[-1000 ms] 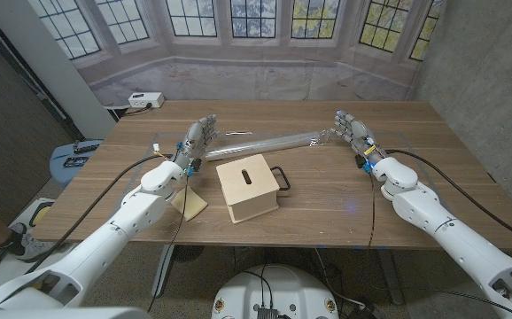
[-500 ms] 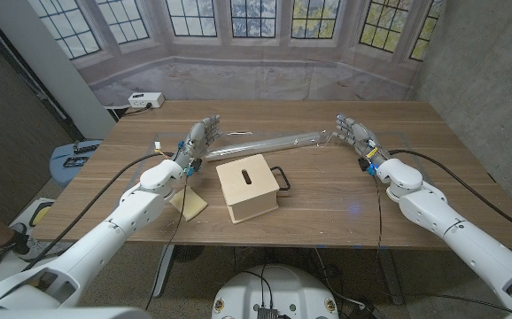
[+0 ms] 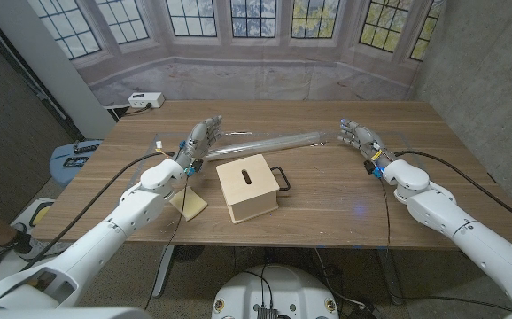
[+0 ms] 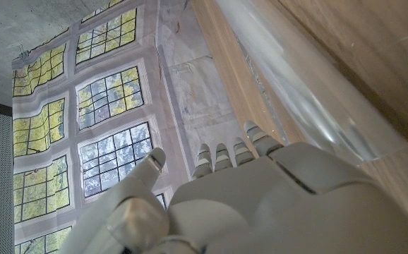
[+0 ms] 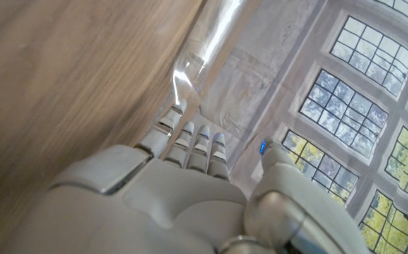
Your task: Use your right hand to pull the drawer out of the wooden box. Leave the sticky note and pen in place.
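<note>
You face a pale, matt wooden box (image 3: 247, 187) with a thin dark metal-looking handle (image 3: 280, 178), on a darker brown wood surface (image 3: 327, 190) with visible grain. A clear, glossy plastic tube (image 3: 265, 143) lies beyond. Your right hand (image 3: 360, 139) and left hand (image 3: 200, 140) look smooth grey-white plastic.

Pale wooden box (image 3: 247, 187), slotted top, table centre; black drawer handle (image 3: 280, 177) right side, drawer seemingly closed.

White twin-armed robot with grey-fingered hands

Glossy white arm shells lower left and right; left hand (image 3: 199, 139) and right hand (image 3: 360, 139) have grey segmented fingers; black cables trail along both forearms.
</note>
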Controlling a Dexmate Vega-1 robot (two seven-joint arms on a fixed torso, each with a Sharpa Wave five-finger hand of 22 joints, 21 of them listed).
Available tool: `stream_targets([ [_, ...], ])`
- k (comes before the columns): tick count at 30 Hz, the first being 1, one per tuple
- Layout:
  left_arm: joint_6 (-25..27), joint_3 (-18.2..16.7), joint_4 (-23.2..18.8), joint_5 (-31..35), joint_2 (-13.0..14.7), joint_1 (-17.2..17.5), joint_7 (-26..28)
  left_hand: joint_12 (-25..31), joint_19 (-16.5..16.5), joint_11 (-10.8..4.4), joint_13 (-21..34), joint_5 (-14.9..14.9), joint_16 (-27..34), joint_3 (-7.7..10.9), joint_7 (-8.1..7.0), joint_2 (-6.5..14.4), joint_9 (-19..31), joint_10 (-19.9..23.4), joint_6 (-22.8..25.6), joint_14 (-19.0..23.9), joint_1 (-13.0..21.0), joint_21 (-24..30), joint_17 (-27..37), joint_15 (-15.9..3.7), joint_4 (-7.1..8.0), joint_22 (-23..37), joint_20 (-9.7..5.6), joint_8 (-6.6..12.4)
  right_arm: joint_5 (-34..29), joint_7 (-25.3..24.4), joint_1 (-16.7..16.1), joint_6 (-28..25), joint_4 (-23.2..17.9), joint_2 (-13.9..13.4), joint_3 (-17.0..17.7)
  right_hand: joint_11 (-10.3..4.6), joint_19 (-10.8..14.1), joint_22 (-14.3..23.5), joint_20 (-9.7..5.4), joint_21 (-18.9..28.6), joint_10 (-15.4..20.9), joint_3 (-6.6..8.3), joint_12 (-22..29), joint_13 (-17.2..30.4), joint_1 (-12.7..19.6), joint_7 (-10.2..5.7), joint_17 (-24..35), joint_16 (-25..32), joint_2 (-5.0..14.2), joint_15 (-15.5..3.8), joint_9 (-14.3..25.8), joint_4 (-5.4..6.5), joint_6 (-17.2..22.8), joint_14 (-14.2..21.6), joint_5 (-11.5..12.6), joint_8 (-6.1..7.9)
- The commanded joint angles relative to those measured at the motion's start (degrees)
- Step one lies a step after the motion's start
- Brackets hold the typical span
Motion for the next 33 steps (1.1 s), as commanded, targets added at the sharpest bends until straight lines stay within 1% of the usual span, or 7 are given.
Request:
stream_targets([
  [1, 0.5, 0.6, -0.1, 0.3, 0.0, -0.6, -0.5, -0.1, 0.6, -0.05, 0.3, 0.0, 0.0, 0.02, -0.23, -0.1, 0.2, 0.2, 0.4, 0.4, 1.0, 0.0, 0.2, 0.35, -0.47, 0.2, 0.04, -0.21, -0.4, 0.0, -0.5, -1.2, -1.4, -2.3, 0.9, -0.27, 0.1, 0.3, 0.18, 0.4, 0.5, 0.0, 0.3, 0.1, 0.8, -0.07, -0.1, 0.5, 0.02, -0.77, 0.2, -0.15, 0.4, 0.3, 0.1, 0.12],
  [9, 0.7, 1.1, -1.5, 1.3, 0.7, -0.6, -0.7, -0.1, 0.7, -0.13, 0.3, 0.0, 0.1, 0.06, -0.33, -0.1, 0.2, 0.4, 0.6, 0.5, 1.1, 0.0, 0.2, 0.31, -0.6, 0.2, 0.15, -0.2, -1.0, -0.4, -1.6, -1.1, -3.7, -3.6, 1.5, -0.27, 0.1, 0.3, 0.23, 0.4, 0.5, -0.06, 0.3, 0.1, 0.8, -0.15, -0.1, 0.5, 0.04, -0.7, 0.2, -0.22, 0.5, 0.4, 0.1, 0.11],
  [12, 1.4, 1.0, -2.1, 0.6, 0.9, -0.3, -1.1, 0.0, 0.7, -0.28, 0.3, 0.0, 0.1, 0.08, -0.38, -0.1, 0.2, 0.5, 0.6, 0.5, 1.1, 0.0, 0.2, 0.27, -0.65, 0.2, 0.13, -0.21, -1.3, -0.5, -2.1, -1.1, -4.7, -4.1, 1.6, -0.31, 0.1, 0.3, 0.28, 0.4, 0.5, -0.09, 0.3, 0.1, 0.8, -0.08, -0.1, 0.6, 0.06, -0.65, 0.2, -0.24, 0.6, 0.4, 0.1, 0.14],
  [22, 2.9, 1.6, -5.2, 1.4, 3.0, 0.8, -1.6, 0.0, 0.9, -0.43, 0.3, 0.0, 0.1, 0.19, -0.42, 0.0, 0.2, 1.0, 1.1, 0.8, 1.3, 0.1, 0.2, 0.26, -0.8, 0.2, 0.33, -0.1, -3.9, -2.0, -3.7, -1.0, -8.0, -5.8, 1.6, -0.26, 0.1, 0.3, 0.49, 0.4, 0.6, -0.11, 0.3, 0.1, 0.9, -0.08, -0.2, 0.6, 0.08, -0.5, 0.2, -0.39, 0.8, 0.4, 0.1, 0.14],
  [33, 3.5, 0.6, -9.9, 2.0, 5.9, 3.7, -0.3, 0.0, 1.0, -0.45, 0.3, 0.0, 0.1, 0.28, -0.46, 0.1, 0.2, 1.0, 1.4, 0.9, 1.5, 0.1, 0.3, 0.24, -0.93, 0.2, 0.31, -0.09, -7.2, -3.9, -5.3, -1.9, -11.2, -7.3, 1.5, -0.09, 0.2, 0.4, 0.62, 0.4, 0.9, -0.08, 0.4, 0.1, 1.2, -0.18, -0.3, 0.6, 0.15, -0.49, 0.2, -0.64, 1.2, 0.6, 0.1, 0.23],
])
